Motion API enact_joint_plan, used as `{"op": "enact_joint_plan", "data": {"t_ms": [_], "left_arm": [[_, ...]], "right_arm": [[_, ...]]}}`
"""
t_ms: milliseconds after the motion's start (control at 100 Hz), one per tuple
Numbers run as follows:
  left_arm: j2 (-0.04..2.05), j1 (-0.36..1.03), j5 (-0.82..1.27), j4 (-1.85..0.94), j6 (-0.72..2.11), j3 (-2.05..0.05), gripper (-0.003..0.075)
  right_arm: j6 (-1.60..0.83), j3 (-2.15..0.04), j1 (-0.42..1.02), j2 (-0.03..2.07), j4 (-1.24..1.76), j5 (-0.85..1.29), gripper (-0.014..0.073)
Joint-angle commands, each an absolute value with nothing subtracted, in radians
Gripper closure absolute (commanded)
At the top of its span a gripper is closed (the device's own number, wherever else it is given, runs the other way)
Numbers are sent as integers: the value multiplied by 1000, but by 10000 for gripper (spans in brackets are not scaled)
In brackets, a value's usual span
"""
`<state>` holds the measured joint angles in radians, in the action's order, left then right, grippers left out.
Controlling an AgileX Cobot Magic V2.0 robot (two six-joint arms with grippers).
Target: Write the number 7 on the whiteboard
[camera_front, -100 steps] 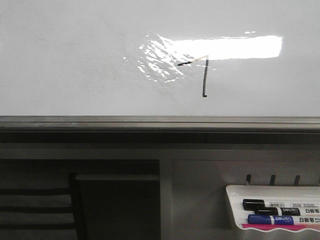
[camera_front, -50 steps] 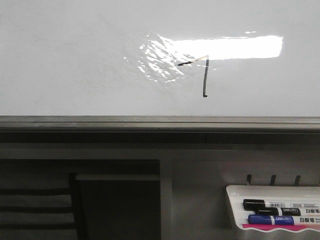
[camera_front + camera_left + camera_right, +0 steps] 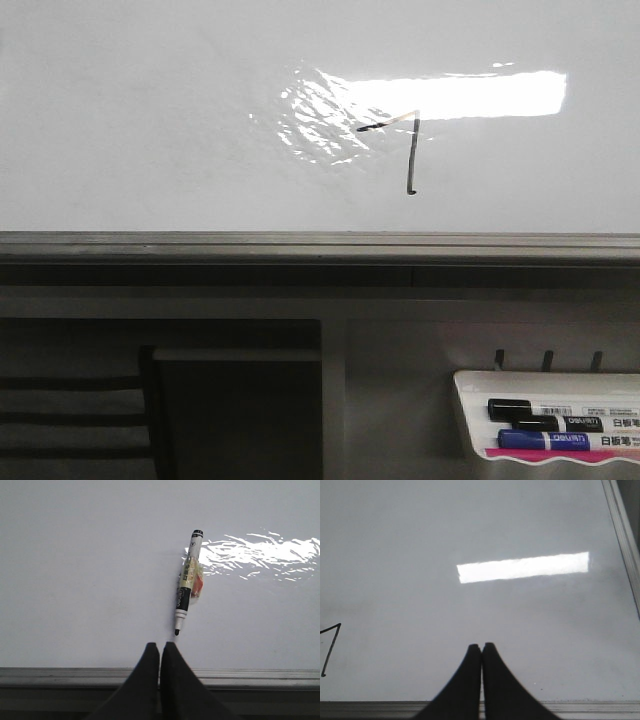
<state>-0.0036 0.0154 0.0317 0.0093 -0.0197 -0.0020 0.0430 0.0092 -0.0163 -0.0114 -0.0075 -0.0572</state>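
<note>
Number 7 [image 3: 400,150], thin black marker strokes, sits drawn near the glossy white whiteboard's [image 3: 150,120] grey front edge, by the glare. Left gripper [image 3: 160,647] closed, empty; uncapped black marker pen [image 3: 187,582] lies loose just beyond its tips, likely set down after writing. Right gripper [image 3: 481,647] closed, empty, near the board's right edge, the 7 well apart.

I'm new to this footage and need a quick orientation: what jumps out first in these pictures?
A black number 7 is drawn on the whiteboard, its top stroke cutting into a bright rectangular glare. In the left wrist view, an uncapped marker lies on the board just beyond the shut left gripper.
</note>
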Motion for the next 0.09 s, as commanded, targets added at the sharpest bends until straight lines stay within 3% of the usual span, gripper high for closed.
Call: {"op": "enact_joint_plan", "data": {"t_ms": [0, 80], "left_arm": [[-34, 19, -49, 0, -21, 35, 741], [-34, 19, -49, 0, -21, 35, 741]], "right_arm": [[41, 38, -24, -30, -7, -132, 665], [41, 38, -24, -30, -7, -132, 665]]}}
